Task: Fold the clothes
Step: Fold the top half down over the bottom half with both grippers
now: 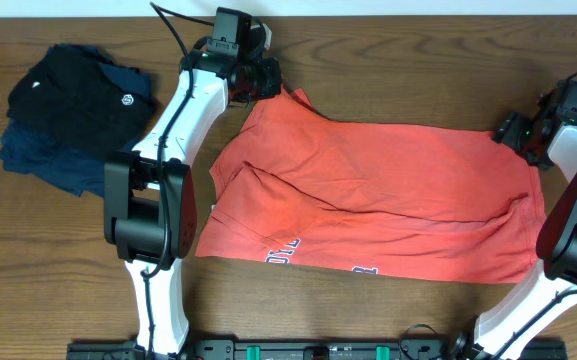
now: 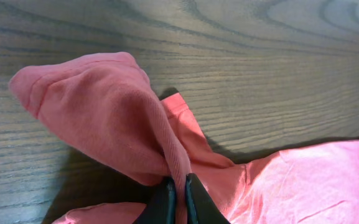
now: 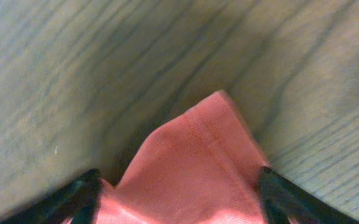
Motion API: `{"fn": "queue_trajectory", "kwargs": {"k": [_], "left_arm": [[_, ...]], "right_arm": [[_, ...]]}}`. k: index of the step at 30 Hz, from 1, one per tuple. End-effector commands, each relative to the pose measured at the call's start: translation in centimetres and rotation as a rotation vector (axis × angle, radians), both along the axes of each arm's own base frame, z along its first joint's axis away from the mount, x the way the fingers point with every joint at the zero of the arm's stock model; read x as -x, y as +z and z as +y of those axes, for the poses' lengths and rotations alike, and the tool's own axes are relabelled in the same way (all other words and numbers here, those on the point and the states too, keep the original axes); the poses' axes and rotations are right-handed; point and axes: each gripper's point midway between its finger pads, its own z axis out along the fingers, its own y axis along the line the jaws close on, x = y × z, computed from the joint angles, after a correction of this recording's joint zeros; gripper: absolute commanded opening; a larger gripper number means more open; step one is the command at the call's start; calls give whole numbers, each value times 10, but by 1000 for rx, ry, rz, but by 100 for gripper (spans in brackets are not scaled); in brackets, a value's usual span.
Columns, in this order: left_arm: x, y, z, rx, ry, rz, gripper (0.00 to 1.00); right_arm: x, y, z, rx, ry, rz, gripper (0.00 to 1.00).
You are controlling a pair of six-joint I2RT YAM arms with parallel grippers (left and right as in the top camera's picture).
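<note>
A coral-red T-shirt (image 1: 378, 200) lies spread across the middle of the table, partly folded over itself, with white-and-dark lettering (image 1: 283, 247) near its front edge. My left gripper (image 1: 260, 84) is at the shirt's far left corner. In the left wrist view its fingers (image 2: 180, 191) are shut on a ridge of the red fabric (image 2: 98, 106), which bunches up above the wood. My right gripper (image 1: 521, 134) is at the shirt's far right corner. In the right wrist view its fingers (image 3: 179, 194) are spread wide with the shirt's hemmed corner (image 3: 198, 149) lying between them.
A pile of black and navy-blue garments (image 1: 68, 115) lies at the far left of the wooden table (image 1: 408, 80). The table's back edge runs along the top of the overhead view. Both arm bases stand at the front edge.
</note>
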Motion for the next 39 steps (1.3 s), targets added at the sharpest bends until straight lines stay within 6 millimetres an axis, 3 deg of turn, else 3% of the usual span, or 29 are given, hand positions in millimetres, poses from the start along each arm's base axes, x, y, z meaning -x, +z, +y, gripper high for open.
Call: {"fn": "queue_trajectory", "kwargs": {"k": [1,3,5,6,9,12,16,20,21,30,39], "left_arm": [[-1,4,0,8,3,1,6],[0,4,1,7,3,5,6],[1,3,1,7,2,12,6],[3,3,0,11,-2,17,6],[7,9,4,6,-6,22,6],[8,28,18,11,19,4,6],[14,63,36,21,51,-30,6],[38,79,41,4,36,3,6],[47,80,41,-7,24,25,6],[131,62,58,-83,-5,354,6],[193,55,67,-139,-76,593,6]], "right_arm": [[-3,-15,5,-30,-34,11,48],[-3,-16,5,-33,-40,12,21],[-3,-16,5,-32,-40,11,4],[-4,-15,4,-31,-41,9,1],[0,-12,2,-28,-48,17,1],[2,-1,-3,-21,-60,10,1],[6,26,-9,-12,-76,-11,2],[26,57,-10,4,-98,14,6],[36,63,-10,14,-108,38,1],[127,85,-13,107,-198,336,1],[183,88,2,82,-204,565,1]]}}
